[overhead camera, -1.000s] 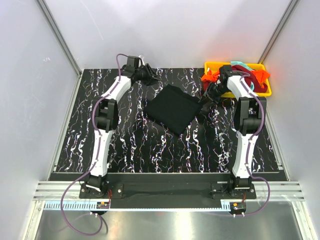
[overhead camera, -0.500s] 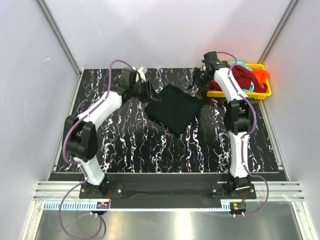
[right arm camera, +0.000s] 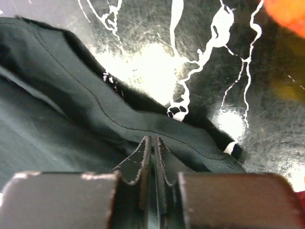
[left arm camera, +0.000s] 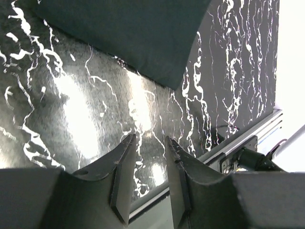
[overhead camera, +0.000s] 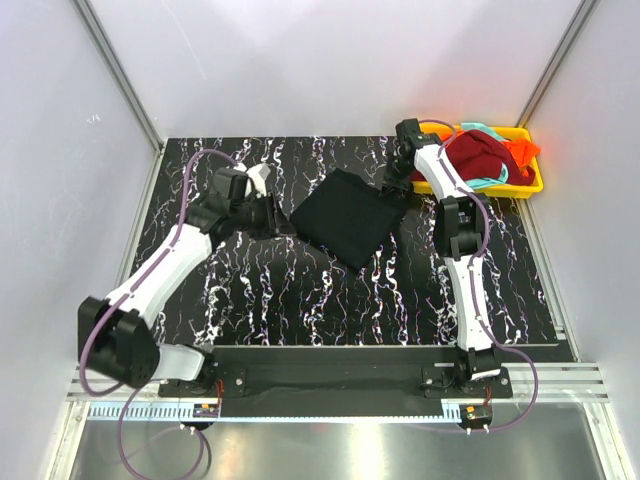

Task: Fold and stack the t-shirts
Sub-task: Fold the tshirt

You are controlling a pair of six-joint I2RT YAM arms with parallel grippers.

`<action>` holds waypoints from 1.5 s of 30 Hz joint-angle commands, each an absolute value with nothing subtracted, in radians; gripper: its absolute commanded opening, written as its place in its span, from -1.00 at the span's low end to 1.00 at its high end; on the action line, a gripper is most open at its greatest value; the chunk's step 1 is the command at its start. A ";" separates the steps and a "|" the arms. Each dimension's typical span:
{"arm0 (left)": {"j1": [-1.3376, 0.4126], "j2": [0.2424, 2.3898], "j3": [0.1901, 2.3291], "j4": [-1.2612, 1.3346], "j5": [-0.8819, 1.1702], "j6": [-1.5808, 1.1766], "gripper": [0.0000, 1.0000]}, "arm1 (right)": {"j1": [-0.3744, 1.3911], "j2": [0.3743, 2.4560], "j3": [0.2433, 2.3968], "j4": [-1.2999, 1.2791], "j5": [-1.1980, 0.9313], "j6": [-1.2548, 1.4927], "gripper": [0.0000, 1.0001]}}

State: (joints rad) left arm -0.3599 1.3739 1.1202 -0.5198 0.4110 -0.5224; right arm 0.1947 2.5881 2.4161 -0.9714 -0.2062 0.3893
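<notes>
Four tees are in view: one black tee [overhead camera: 348, 218], one red tee [overhead camera: 472, 155], one orange tee [overhead camera: 522, 152] and one teal tee [overhead camera: 490, 183]. There are also one tray [overhead camera: 527, 188] and two grippers. The black tee lies folded on the middle of the table [overhead camera: 300, 290]. The other three are heaped in the tray at the far right corner.

The right gripper [right arm camera: 152, 142] sits at the black tee's far right corner, its jaws drawn together on the hem. The left gripper [left arm camera: 149, 140] hangs just beside the tee's left corner, above bare table. Its jaws are apart with nothing between them, and the tee lies ahead of the fingertips.

Half a second ago the right gripper was up by the tray's left end. It has since come down to the tee. The left arm has drawn back toward the near left. The black tee has stayed put.
</notes>
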 commanded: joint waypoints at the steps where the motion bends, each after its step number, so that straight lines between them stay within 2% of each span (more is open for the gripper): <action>1: -0.361 1.307 1.089 -0.548 0.361 -0.491 -0.29 | 0.195 2.576 2.405 -0.983 -0.190 0.356 -0.79; 7: -0.360 1.287 1.143 -0.627 0.324 -0.488 -0.28 | 0.228 2.419 2.075 -0.914 -0.224 0.396 -0.80; 12: -0.362 1.341 1.218 -0.653 0.356 -0.492 -0.27 | 0.278 2.165 1.655 -0.737 -0.317 0.515 -0.80; 15: -0.385 1.400 1.261 -0.655 0.368 -0.486 -0.26 | 0.371 1.998 1.473 -0.658 -0.345 0.575 -0.79; 18: -0.431 1.445 1.305 -0.655 0.368 -0.498 -0.26 | 0.387 1.910 1.335 -0.624 -0.388 0.620 -0.73; 20: -0.468 1.477 1.331 -0.653 0.351 -0.505 -0.25 | 0.377 1.830 1.280 -0.626 -0.367 0.603 -0.60; 22: -0.535 1.540 1.380 -0.652 0.301 -0.505 -0.24 | 0.335 1.783 1.249 -0.629 -0.336 0.586 -0.28; 25: -0.636 1.621 1.452 -0.652 0.148 -0.499 -0.24 | 0.230 1.706 1.201 -0.630 -0.363 0.548 0.00; 29: -0.732 1.742 1.563 -0.650 -0.023 -0.482 -0.18 | 0.135 1.701 1.143 -0.595 -0.483 0.514 0.21; 31: -0.778 1.825 1.624 -0.650 -0.070 -0.466 -0.08 | 0.121 1.704 1.126 -0.543 -0.514 0.528 0.28; 39: -0.874 2.023 1.749 -0.655 -0.331 -0.419 -0.07 | 0.109 1.767 1.094 -0.391 -0.632 0.641 0.31; 45: -0.888 2.098 1.789 -0.660 -0.399 -0.451 -0.05 | 0.106 1.807 1.100 -0.373 -0.649 0.643 0.31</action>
